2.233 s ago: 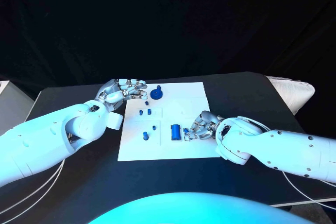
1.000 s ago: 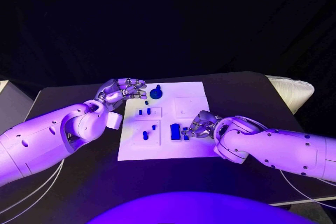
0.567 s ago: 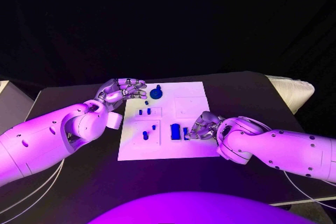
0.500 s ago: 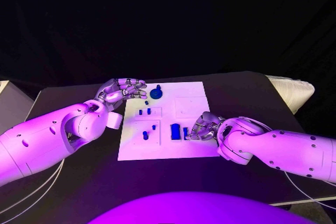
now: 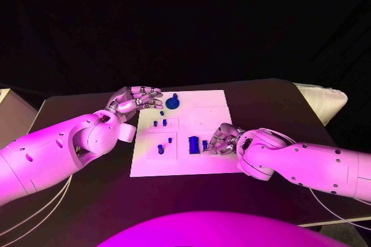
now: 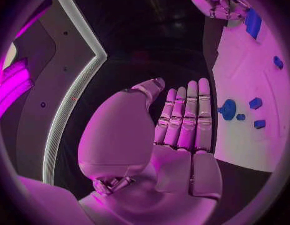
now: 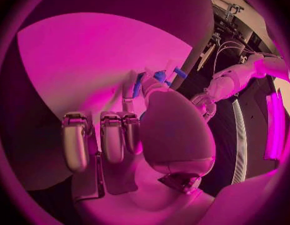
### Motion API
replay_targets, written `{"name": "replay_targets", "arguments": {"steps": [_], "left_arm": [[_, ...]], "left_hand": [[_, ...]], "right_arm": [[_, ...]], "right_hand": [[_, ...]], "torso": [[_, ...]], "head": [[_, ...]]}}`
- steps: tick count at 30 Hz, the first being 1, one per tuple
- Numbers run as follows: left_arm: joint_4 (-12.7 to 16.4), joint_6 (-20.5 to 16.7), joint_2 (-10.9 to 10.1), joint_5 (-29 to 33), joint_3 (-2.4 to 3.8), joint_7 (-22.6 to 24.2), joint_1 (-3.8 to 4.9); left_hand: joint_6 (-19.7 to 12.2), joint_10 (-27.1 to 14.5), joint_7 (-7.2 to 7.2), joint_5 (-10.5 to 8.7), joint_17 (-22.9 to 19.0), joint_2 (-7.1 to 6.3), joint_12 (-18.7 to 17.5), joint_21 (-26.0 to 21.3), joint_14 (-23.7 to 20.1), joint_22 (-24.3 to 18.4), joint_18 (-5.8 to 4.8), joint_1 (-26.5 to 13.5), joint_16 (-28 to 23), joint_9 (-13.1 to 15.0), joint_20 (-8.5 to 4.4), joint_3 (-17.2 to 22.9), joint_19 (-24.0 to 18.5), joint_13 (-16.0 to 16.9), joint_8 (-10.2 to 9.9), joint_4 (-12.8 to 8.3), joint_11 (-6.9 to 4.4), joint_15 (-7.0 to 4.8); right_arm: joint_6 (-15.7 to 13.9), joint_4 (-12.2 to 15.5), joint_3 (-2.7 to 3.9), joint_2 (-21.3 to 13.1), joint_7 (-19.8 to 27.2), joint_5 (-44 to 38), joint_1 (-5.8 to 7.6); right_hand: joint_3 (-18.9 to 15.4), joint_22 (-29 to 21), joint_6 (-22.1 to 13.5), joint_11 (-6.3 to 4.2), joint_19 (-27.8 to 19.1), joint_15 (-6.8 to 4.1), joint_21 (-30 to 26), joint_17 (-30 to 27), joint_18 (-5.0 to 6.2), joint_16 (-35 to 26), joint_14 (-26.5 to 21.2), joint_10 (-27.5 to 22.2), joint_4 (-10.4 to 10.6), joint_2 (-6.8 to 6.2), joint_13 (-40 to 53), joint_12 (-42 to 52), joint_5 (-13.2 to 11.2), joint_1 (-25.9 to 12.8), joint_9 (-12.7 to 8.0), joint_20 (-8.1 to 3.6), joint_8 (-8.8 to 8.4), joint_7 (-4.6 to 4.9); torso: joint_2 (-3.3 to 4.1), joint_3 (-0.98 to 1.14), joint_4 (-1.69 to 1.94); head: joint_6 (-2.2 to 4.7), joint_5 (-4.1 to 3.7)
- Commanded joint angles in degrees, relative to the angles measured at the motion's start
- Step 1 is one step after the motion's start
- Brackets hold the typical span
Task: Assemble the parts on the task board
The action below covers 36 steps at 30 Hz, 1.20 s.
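Head camera looking down, wrist cameras close behind hands, all sharing task board (image 5: 205,110)

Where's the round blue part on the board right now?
In the head view the round blue part sits at the far left corner of the white board, just right of the left hand.

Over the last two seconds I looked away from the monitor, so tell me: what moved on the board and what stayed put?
The right hand edged slightly toward the tall blue block, its fingers closing in round the small blue part beside it; whether they hold it, I cannot tell. The left hand stayed at the task board's far left corner by the round blue part. The other parts did not shift.
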Motion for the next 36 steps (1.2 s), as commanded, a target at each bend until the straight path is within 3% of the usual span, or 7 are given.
{"name": "replay_targets", "arguments": {"steps": [1,13,18,22,25,36], "left_arm": [[0.0,1.0,0.1,-0.2,0.03,0.3,-0.04],[0.0,1.0,0.1,-0.2,0.03,0.3,-0.04],[-0.1,1.0,0.2,-0.2,0.03,0.3,-0.05],[-0.2,1.0,0.2,-0.2,0.03,0.3,-0.05],[-0.4,1.0,0.3,-0.2,0.03,0.3,-0.09],[-0.8,1.0,0.5,-0.2,0.02,0.3,-0.55]], "left_hand": [[0.2,-0.3,0.03,0.09,0.1,0.21,0.0,-0.4,-0.4,-0.1,0.47,-0.3,-0.3,0.0,0.30,-0.1,-0.1,0.0,0.0,0.2,-0.04,0.10],[0.2,-0.3,0.03,0.09,0.1,0.21,0.0,-0.4,-0.4,-0.1,0.47,-0.3,-0.3,0.0,0.30,-0.1,-0.1,0.0,0.0,0.2,-0.04,0.10],[0.2,-0.3,0.03,0.09,0.1,0.21,0.0,-0.4,-0.4,-0.1,0.47,-0.3,-0.3,0.0,0.30,-0.1,-0.1,0.0,0.0,0.2,-0.04,0.10],[0.2,-0.3,0.03,0.09,0.1,0.21,0.0,-0.4,-0.4,-0.1,0.47,-0.3,-0.3,0.0,0.30,-0.1,-0.1,0.0,0.0,0.2,-0.04,0.10],[0.2,-0.3,0.03,0.09,0.1,0.21,0.0,-0.4,-0.4,-0.1,0.47,-0.3,-0.3,0.0,0.30,-0.1,-0.1,0.0,0.0,0.2,-0.04,0.10],[0.2,-0.5,0.02,0.10,0.2,0.29,0.2,-0.6,-0.4,-0.2,0.51,-0.2,-0.4,-0.1,0.34,-0.2,0.0,0.0,0.0,0.3,-0.05,0.10]], "right_arm": [[1.0,-0.2,-0.06,0.1,-0.5,-1.4,-0.21],[-0.4,1.7,-0.04,-1.5,-0.4,-1.8,-0.23],[-1.7,3.0,0.04,-2.9,-0.3,-2.0,0.20],[-3.3,3.9,0.15,-3.8,0.4,-1.5,0.58],[-4.6,4.3,0.24,-4.4,1.0,-1.2,0.84],[-6.6,4.8,0.44,-5.9,2.7,-0.4,1.46]], "right_hand": [[0.0,14.5,0.3,-0.45,5.5,-0.49,0.0,15.1,-0.80,0.2,6.0,6.0,0.3,0.66,15.1,0.1,0.7,-0.4,-0.1,-0.58,0.29,-0.12],[-0.2,14.3,0.1,-0.40,5.4,-0.46,-0.5,15.1,-0.71,0.2,6.0,6.0,0.4,0.58,15.1,0.1,3.2,-1.9,-0.4,-0.57,0.31,-0.04],[-1.6,14.3,-0.2,-0.15,5.3,-0.26,-0.8,15.1,-0.65,0.2,6.0,6.0,0.5,0.24,15.1,0.1,4.4,-4.6,-0.7,-0.42,0.21,0.23],[-4.9,14.2,-0.6,0.02,5.2,-0.10,-1.1,15.1,-0.60,0.2,6.0,6.0,0.4,0.36,15.1,0.1,11.1,-7.7,-0.9,-0.26,0.35,0.42],[-7.1,14.0,-0.9,0.09,5.0,-0.04,-2.0,15.1,-0.43,0.2,6.0,5.7,0.5,0.96,14.8,-0.4,10.4,-9.1,-1.0,-0.18,0.49,0.47],[-7.7,13.8,-1.2,0.11,4.9,-0.02,-2.5,15.1,-0.33,0.2,6.0,5.5,0.4,1.37,14.5,-0.8,10.5,-9.0,-1.0,-0.16,0.49,0.51]], "torso": [[0.03,-0.05,0.01],[0.00,-0.04,0.05],[-0.02,-0.04,-0.04],[-0.04,-0.02,-0.01],[-0.11,0.01,0.02],[-0.15,0.01,-0.02]], "head": [[-0.08,-0.10],[0.25,-0.08],[0.48,-0.08],[0.76,-0.17],[1.07,-0.19],[1.98,-0.18]]}}
